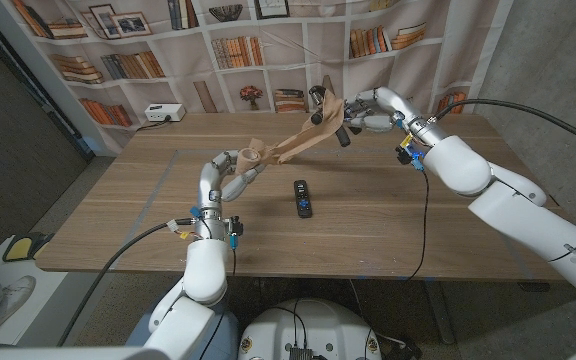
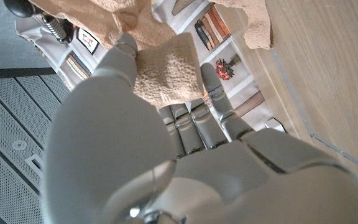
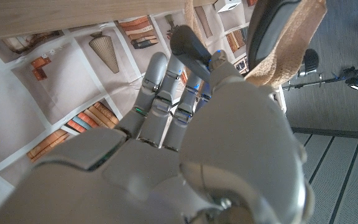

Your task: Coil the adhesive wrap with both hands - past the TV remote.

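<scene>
1 remote (image 1: pixel 303 198), 1 wrap (image 1: pixel 293 145), apparently held by 1 hand.

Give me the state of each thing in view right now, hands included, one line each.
adhesive wrap: partly coiled, loose end stretched taut in the air between both hands
left hand: raised off the table, holds the rolled end of the wrap
right hand: raised, grips a black-handled hand exerciser with the free end of the wrap looped over it
TV remote: lying flat on the table, untouched

The left hand (image 2: pixel 166 155) hides part of the adhesive wrap (image 2: pixel 166 74).
</scene>
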You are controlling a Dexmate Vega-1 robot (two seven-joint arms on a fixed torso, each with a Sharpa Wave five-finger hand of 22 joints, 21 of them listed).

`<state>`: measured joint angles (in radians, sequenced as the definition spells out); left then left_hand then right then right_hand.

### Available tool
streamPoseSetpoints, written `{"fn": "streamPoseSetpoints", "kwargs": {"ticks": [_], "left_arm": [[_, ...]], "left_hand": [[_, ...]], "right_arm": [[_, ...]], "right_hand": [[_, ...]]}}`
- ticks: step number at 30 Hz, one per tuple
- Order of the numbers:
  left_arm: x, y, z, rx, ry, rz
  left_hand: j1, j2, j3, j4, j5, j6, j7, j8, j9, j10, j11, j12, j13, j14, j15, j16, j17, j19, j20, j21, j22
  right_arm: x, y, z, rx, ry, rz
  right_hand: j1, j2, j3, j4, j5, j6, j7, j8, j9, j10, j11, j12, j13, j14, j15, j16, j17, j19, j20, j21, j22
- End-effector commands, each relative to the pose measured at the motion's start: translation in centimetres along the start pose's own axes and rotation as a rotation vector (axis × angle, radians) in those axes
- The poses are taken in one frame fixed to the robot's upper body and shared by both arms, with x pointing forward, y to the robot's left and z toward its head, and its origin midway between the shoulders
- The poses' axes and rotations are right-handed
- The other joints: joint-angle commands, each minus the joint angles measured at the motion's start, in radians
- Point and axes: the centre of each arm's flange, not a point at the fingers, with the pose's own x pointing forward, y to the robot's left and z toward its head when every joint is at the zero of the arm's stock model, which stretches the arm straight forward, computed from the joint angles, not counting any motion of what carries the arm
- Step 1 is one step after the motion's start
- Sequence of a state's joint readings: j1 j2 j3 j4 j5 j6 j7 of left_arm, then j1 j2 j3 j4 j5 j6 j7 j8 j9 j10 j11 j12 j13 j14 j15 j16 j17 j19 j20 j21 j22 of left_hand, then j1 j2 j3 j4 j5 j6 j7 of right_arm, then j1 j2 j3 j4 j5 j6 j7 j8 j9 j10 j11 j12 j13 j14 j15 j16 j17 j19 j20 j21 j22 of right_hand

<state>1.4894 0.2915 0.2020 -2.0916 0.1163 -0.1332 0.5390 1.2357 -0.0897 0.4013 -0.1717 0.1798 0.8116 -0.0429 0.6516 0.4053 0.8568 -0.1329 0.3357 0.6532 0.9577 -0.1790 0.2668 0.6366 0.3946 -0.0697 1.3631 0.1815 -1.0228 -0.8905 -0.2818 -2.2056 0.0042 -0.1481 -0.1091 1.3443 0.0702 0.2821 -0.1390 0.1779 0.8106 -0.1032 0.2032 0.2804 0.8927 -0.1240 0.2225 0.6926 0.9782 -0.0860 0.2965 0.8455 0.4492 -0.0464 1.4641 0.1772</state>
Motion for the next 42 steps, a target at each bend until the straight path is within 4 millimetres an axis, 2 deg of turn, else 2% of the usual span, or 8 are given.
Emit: {"fn": "streamPoseSetpoints", "kwargs": {"ticks": [1, 17, 26, 38, 42], "left_arm": [[0.8, 0.5, -0.8, 0.016, 0.023, 0.018], [1.9, -0.1, -2.1, 0.03, 0.066, 0.01], [1.8, -0.6, -2.6, 0.026, 0.07, 0.024], [3.1, -1.8, -2.9, 0.033, 0.056, 0.024], [3.7, -1.7, -3.2, 0.04, 0.065, 0.018]], "left_hand": [[0.197, 0.204, 0.002, 0.005, 0.008, 0.021, 0.007, 0.008, 0.004, 0.009, 0.002, -0.006, 0.002, 0.066, -0.051, 0.003, 0.002, -0.005, 0.003, 0.007, 0.001], [0.2, 0.202, 0.0, 0.006, 0.009, 0.026, 0.011, 0.01, 0.001, 0.015, 0.0, -0.008, 0.005, 0.072, -0.051, 0.002, 0.002, -0.007, 0.004, 0.013, 0.001], [0.2, 0.202, 0.0, 0.006, 0.009, 0.025, 0.01, 0.01, 0.002, 0.016, 0.001, -0.012, 0.003, 0.073, -0.05, 0.002, 0.003, -0.009, 0.005, 0.015, 0.001], [0.201, 0.203, 0.0, 0.006, 0.009, 0.029, 0.008, 0.01, -0.001, 0.02, 0.0, -0.013, 0.003, 0.073, -0.049, 0.0, 0.004, -0.013, 0.002, 0.015, 0.0], [0.202, 0.202, -0.001, 0.006, 0.01, 0.029, 0.007, 0.011, -0.001, 0.021, 0.0, -0.013, 0.005, 0.072, -0.049, 0.0, 0.005, -0.014, 0.001, 0.016, 0.0]], "right_arm": [[-0.7, 1.1, 0.5, 0.014, -0.016, 0.042], [-1.8, 1.4, 0.5, 0.033, -0.016, 0.077], [-2.2, 1.6, 0.6, 0.044, -0.028, 0.1], [-2.8, 1.6, 1.0, 0.039, -0.033, 0.144], [-2.8, 2.2, 0.6, 0.062, -0.02, 0.152]], "right_hand": [[0.033, 0.035, 0.134, -0.022, 0.006, 0.003, -0.003, 0.004, 0.005, 0.014, -0.002, 0.005, 0.005, 0.068, -0.151, 0.003, 0.003, -0.004, -0.111, 0.007, -0.001], [0.033, 0.035, 0.134, -0.022, 0.006, 0.003, -0.005, 0.004, 0.005, 0.013, -0.002, 0.004, 0.006, 0.069, -0.151, 0.004, 0.005, -0.004, -0.111, 0.008, 0.0], [0.033, 0.036, 0.134, -0.021, 0.006, 0.003, -0.003, 0.004, 0.005, 0.011, -0.003, 0.003, 0.006, 0.069, -0.151, 0.003, 0.005, -0.005, -0.11, 0.008, 0.0], [0.033, 0.035, 0.134, -0.022, 0.006, 0.003, -0.002, 0.004, 0.004, 0.013, 0.0, 0.003, 0.005, 0.068, -0.152, 0.002, 0.005, -0.005, -0.11, 0.009, 0.0], [0.032, 0.035, 0.134, -0.022, 0.006, 0.002, -0.003, 0.004, 0.004, 0.014, -0.002, 0.004, 0.006, 0.069, -0.151, 0.002, 0.005, -0.005, -0.11, 0.009, -0.001]]}}
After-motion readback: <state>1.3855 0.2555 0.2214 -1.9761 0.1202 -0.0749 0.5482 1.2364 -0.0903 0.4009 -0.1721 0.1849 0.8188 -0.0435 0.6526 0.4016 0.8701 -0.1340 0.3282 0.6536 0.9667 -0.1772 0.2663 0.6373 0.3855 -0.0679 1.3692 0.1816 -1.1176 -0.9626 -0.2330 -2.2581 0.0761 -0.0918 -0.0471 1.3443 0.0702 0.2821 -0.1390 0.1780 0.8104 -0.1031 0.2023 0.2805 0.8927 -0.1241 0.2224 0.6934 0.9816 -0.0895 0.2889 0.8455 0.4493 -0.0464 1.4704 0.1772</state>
